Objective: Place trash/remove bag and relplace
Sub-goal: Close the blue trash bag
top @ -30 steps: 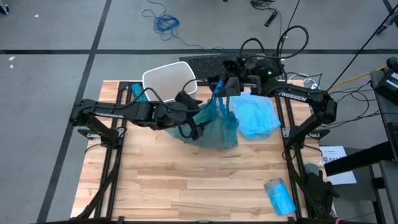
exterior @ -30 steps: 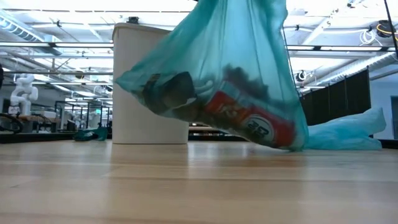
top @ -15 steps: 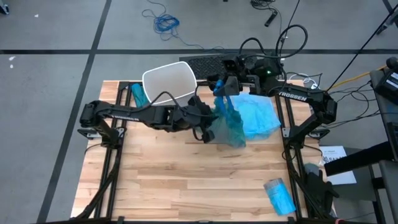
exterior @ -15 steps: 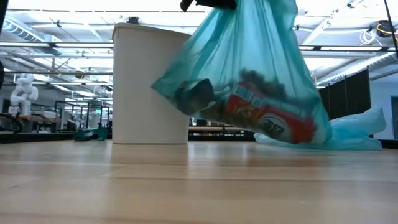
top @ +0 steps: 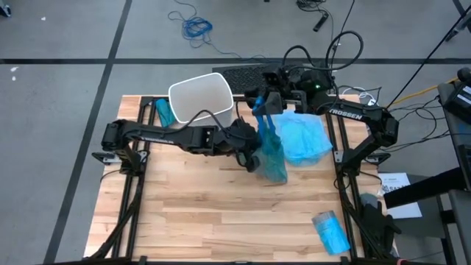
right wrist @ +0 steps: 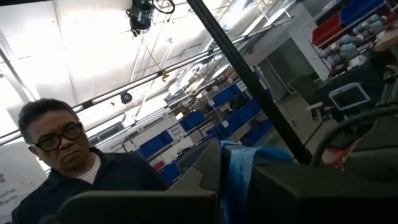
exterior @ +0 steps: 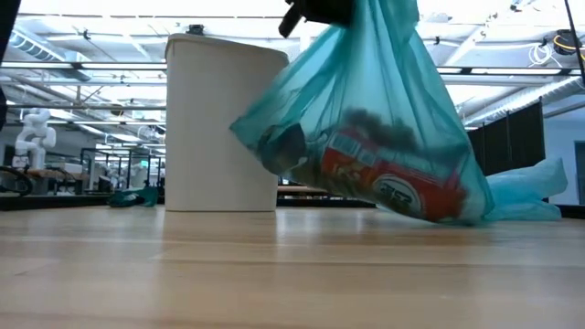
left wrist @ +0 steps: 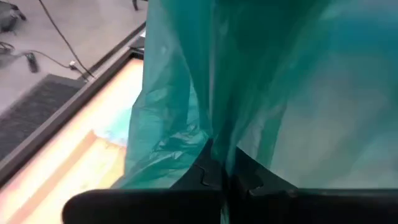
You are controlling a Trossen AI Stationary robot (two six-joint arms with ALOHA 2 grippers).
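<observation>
Bag removal is the step in hand: the left pincer (top: 257, 152) is clamped on the teal bag (exterior: 366, 137) holding the trash (exterior: 388, 178), the right pincer (top: 261, 103) grips its top beside the white bin (top: 200, 96), which next needs relining.

Lighting: even overhead light in the high view; wooden table (top: 221, 199) evenly lit, with soft, short shadows under the arms. No hard glare on the wood.

Low view: strongly backlit. Ceiling light strips (exterior: 91, 27) blow out to white; the near tabletop is blurred, out of focus in the foreground. The teal bag (exterior: 366, 137) is translucent, light passing through so dark and red contents show as silhouettes.

Left wrist view: bag film fills the picture, soft and close; a bright overexposed strip of table at the edge.

Right wrist view: ceiling washed out, foreground fingers dark and underexposed; a person (right wrist: 68, 155) in dim shade; slight wide-angle bending of straight lines.
</observation>
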